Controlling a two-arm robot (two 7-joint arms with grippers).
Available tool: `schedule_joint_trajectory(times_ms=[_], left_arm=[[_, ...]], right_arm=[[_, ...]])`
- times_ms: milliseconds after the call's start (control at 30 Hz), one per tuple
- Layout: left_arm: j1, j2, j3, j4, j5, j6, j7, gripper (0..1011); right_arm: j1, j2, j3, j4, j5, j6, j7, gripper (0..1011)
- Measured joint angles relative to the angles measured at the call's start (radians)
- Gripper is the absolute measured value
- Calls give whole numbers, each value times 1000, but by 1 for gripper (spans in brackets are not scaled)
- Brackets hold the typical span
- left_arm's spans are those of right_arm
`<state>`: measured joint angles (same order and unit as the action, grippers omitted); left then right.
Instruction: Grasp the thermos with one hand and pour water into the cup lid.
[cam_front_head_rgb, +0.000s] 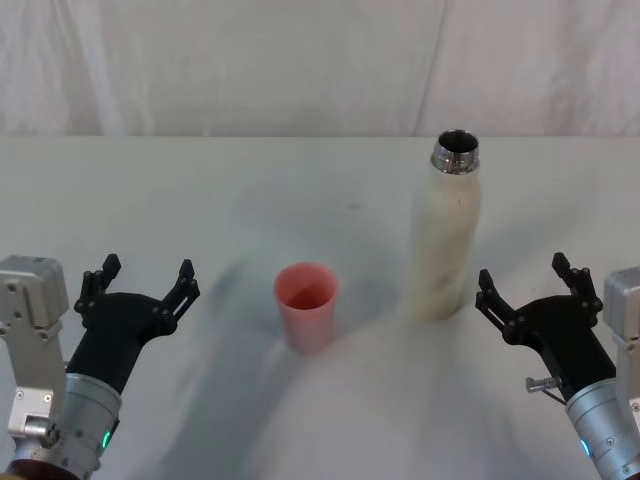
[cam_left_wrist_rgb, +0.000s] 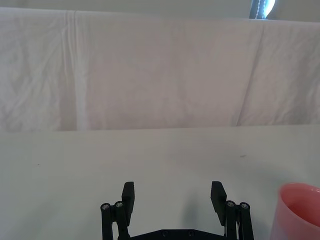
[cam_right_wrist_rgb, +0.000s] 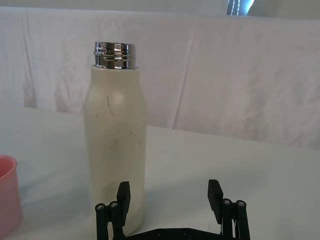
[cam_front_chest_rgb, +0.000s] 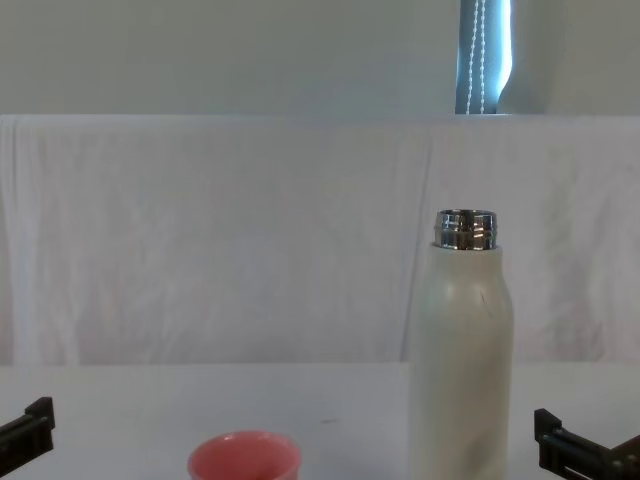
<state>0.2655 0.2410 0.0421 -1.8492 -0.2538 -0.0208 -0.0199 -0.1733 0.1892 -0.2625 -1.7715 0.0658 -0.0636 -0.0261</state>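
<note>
1. White-draped table (cam_front_head_rgb: 320, 190), cloth backdrop.
2. Thermos (cam_front_head_rgb: 446, 235) upright, uncapped, right of cup lid (cam_front_head_rgb: 306, 305); apart, leaving pouring room.
3. Right hand (cam_front_head_rgb: 530, 290) spread, beside thermos, ungrasped.
4. Left gripper (cam_front_head_rgb: 140, 285) spread, idle.

A big white table (cam_front_head_rgb: 320, 200) fills the room in front. Its top is smooth and pale, with soft grey shadows on it and one tiny dark speck (cam_front_head_rgb: 352, 207) near the middle. Behind the table hangs a white cloth (cam_front_chest_rgb: 220, 240). The cloth has long folds and wrinkles running down it. Above the cloth is a plain grey-white wall (cam_front_chest_rgb: 230, 55). High up on the right side there is a thin strip of bright blue-white light (cam_front_chest_rgb: 484, 55), like a gap in a window curtain.
</note>
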Motion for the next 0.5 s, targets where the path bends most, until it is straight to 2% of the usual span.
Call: schedule_joint_trajectory(times_ms=[133,500], left_arm=[[0,0,0,0,0,0,0,1001],[0,0,0,0,0,0,0,1001]], right_arm=[[-1,-3,4,0,1,1,6,1000],[-4,-28,32,-10,42,30,84,1000]])
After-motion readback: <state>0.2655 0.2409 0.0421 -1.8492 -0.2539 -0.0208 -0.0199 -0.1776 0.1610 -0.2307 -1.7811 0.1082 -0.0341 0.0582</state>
